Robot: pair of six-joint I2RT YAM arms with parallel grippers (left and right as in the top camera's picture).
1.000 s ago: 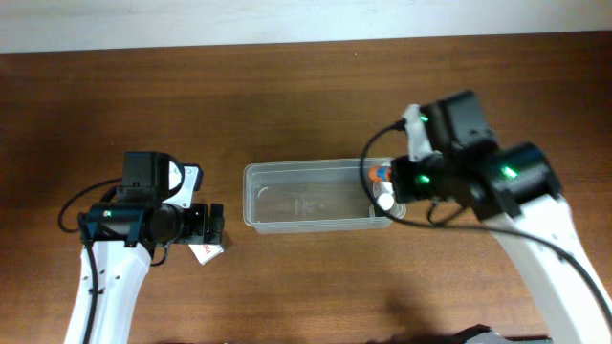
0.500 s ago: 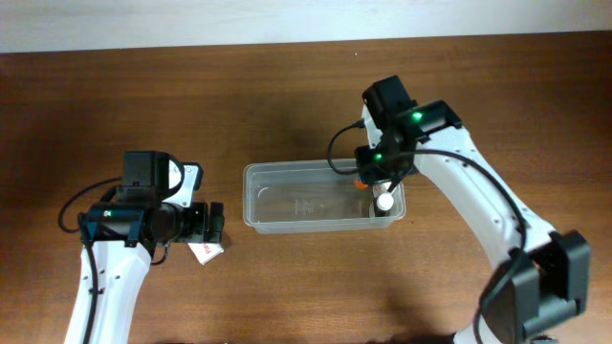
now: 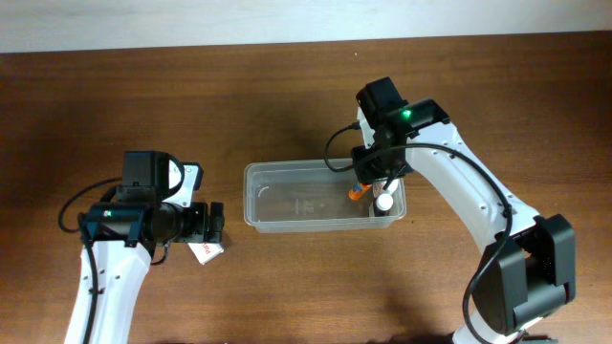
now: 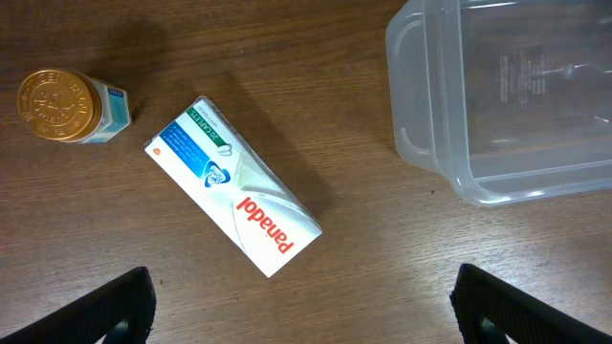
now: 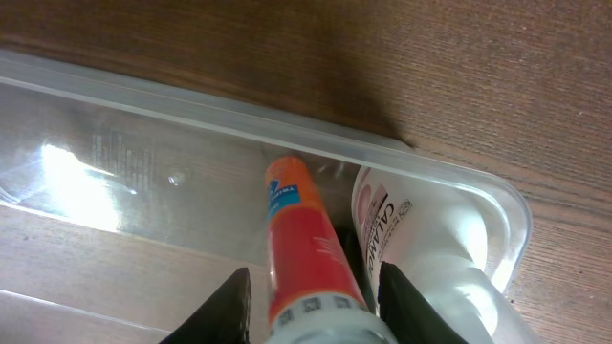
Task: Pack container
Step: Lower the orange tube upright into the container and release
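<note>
The clear plastic container (image 3: 287, 203) lies in the middle of the table; its corner shows in the left wrist view (image 4: 497, 105). My right gripper (image 3: 375, 180) is over its right end, part open around an orange tube (image 3: 357, 191) that points down into it (image 5: 304, 239). A white bottle (image 3: 383, 203) lies inside at the right end, beside the tube (image 5: 430, 258). My left gripper (image 4: 301, 311) is wide open and empty, left of the container, above a white Panadol box (image 4: 234, 186).
A small jar with a gold lid (image 4: 60, 105) stands left of the Panadol box (image 3: 205, 251). The left arm (image 3: 143, 215) is at the left of the table. The container wall (image 5: 172, 96) runs across the right wrist view.
My right gripper has moved left and down over the container's right end, and the orange tube now pokes into the container. The left arm has not moved.
</note>
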